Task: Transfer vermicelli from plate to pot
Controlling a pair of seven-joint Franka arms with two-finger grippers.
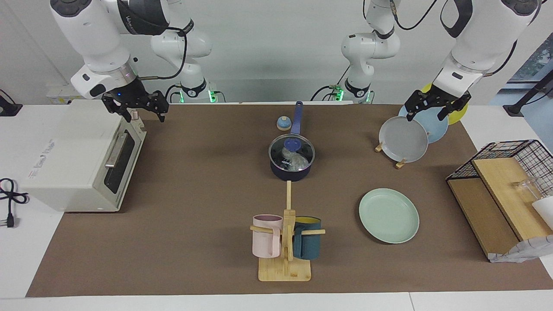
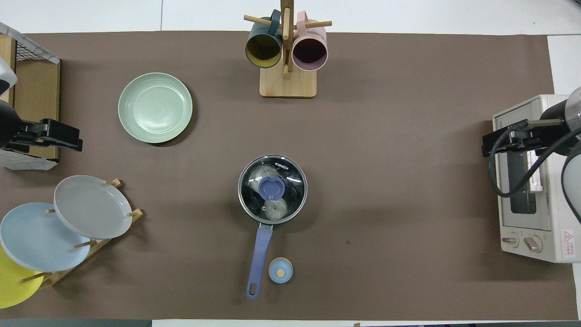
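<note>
Vermicelli: two pale nests inside the saucepan, under its glass lid.
Mint-green plate: bare, flat on the brown mat, toward the left arm's end, farther from the robots than the saucepan.
Open room: wide bare mat between saucepan and toaster oven.
Left end effector: fingers spread, holding nothing, near the plate rack.
Right end effector: fingers spread, holding nothing, over the toaster oven's edge.
Bench: white, mat covering most of it.
Writing: "KONKA" on the lid rim.
</note>
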